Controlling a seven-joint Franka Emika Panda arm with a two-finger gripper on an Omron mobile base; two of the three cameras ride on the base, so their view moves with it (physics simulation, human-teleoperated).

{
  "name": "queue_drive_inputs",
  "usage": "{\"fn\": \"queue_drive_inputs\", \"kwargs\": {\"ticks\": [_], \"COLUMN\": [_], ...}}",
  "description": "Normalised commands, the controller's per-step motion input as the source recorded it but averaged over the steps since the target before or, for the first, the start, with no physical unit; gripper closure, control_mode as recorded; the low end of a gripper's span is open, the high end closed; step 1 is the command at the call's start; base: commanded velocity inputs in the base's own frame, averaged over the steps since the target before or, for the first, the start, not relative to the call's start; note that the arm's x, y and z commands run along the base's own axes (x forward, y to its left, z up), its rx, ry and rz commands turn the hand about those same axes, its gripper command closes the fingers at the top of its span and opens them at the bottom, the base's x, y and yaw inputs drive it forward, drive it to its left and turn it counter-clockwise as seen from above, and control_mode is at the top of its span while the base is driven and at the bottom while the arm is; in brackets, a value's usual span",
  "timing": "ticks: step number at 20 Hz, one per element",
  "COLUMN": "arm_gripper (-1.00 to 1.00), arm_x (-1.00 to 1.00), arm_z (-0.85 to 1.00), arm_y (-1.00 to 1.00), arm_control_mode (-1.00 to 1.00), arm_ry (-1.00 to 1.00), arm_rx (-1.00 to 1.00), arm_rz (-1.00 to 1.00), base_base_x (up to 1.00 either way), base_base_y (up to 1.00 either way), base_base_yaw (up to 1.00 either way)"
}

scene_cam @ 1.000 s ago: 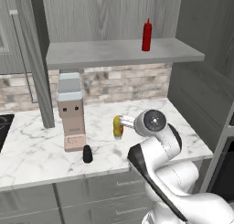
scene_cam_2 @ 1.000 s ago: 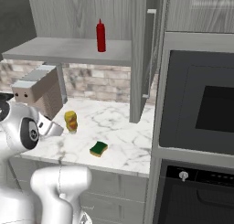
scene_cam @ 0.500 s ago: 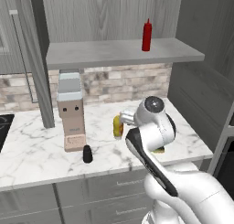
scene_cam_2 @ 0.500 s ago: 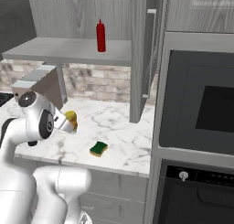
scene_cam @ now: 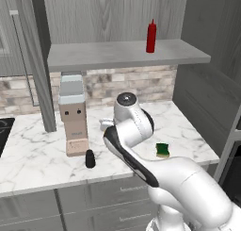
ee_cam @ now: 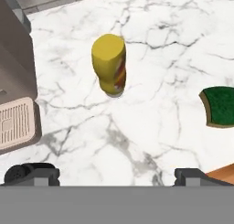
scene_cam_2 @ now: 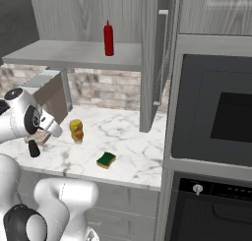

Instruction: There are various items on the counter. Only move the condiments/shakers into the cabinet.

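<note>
The yellow bottle (ee_cam: 109, 64) stands upright on the marble surface (ee_cam: 151, 127) ahead of the hand (ee_cam: 116, 176), whose fingers are spread wide and empty, with the sponge (ee_cam: 220, 105) off to its right, the black shaker (ee_cam: 18, 172) beside its left fingertip.

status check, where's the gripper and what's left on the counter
Gripper open short of yellow bottle. Red bottle on cabinet shelf. Black shaker on counter by appliance. Path clear.
</note>
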Motion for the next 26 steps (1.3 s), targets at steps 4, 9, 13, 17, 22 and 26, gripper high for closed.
{"fn": "queue_drive_inputs", "kwargs": {"ticks": [4,9,13,17,22,26], "arm_gripper": [-1.0,-1.0,-1.0,-1.0,-1.0,-1.0], "arm_x": [0.14,0.26,0.17,0.1,0.0,0.0], "arm_z": [-0.13,-0.17,-0.14,-0.15,-0.12,-0.02], "arm_y": [0.0,0.0,0.0,-0.06,-0.28,-0.06], "arm_control_mode": [-1.0,-1.0,-1.0,-1.0,-1.0,-1.0], "arm_ry": [0.0,0.0,0.0,0.0,-0.07,-0.09], "arm_rx": [-0.08,-0.08,0.0,0.0,0.0,-0.01], "arm_rz": [0.0,0.0,0.0,0.0,0.0,0.0], "base_base_x": [0.0,0.0,0.0,0.0,0.0,0.0], "base_base_y": [0.0,0.0,0.0,0.0,0.0,0.0], "base_base_yaw": [0.0,0.0,0.0,0.0,0.0,0.0]}}
